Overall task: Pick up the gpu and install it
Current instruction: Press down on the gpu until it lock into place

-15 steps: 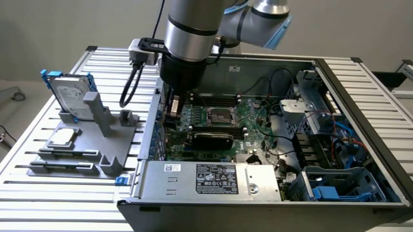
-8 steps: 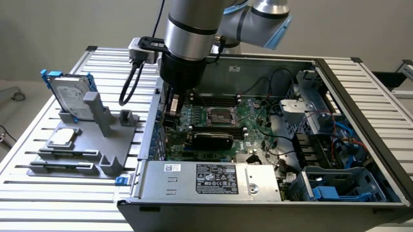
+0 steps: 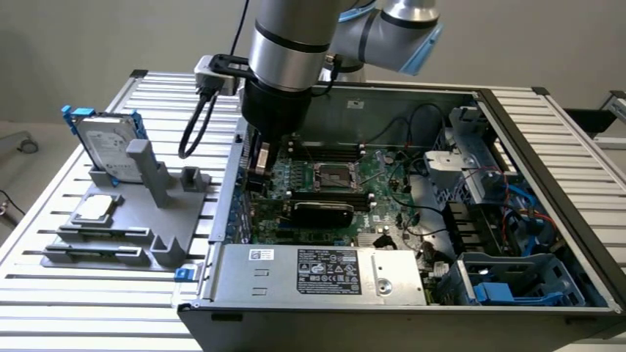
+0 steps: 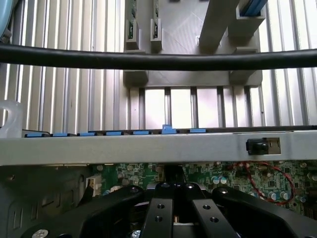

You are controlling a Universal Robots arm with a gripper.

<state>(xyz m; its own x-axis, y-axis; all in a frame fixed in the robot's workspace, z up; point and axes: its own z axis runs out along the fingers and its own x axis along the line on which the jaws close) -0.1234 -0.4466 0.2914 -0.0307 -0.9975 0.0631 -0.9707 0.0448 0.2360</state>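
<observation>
- Gripper (image 3: 259, 172) is reaching down inside the open computer case, close against the case wall (image 3: 233, 198) on the exterior view's left; in the wrist view its fingers (image 4: 158, 213) are pressing together with nothing visibly between them
- Grey fixture (image 3: 146, 220) is sitting outside the case on the exterior view's left, carrying the hard drive (image 3: 102, 147) upright in its blue frame and the small processor chip (image 3: 95, 208); neither is part of this step
- Moving right, the gpu (image 3: 323, 213) is lying on the motherboard just below the CPU socket (image 3: 330, 174), black shroud facing up, seemingly already in its slot; whether it is fully seated I cannot tell
- Judging by this, the work is sitting at the seating end of the install: any push should be going straight down and evenly along the card, not at one corner, so the edge connector is not rocking
- Bracket end by the case wall is looking like the tight spot, so the arm should be keeping clear of the wall's lip (image 4: 148, 148)
- Further right, loose cables (image 3: 423, 213) are running near the card and could be snagging on a sideways move
</observation>
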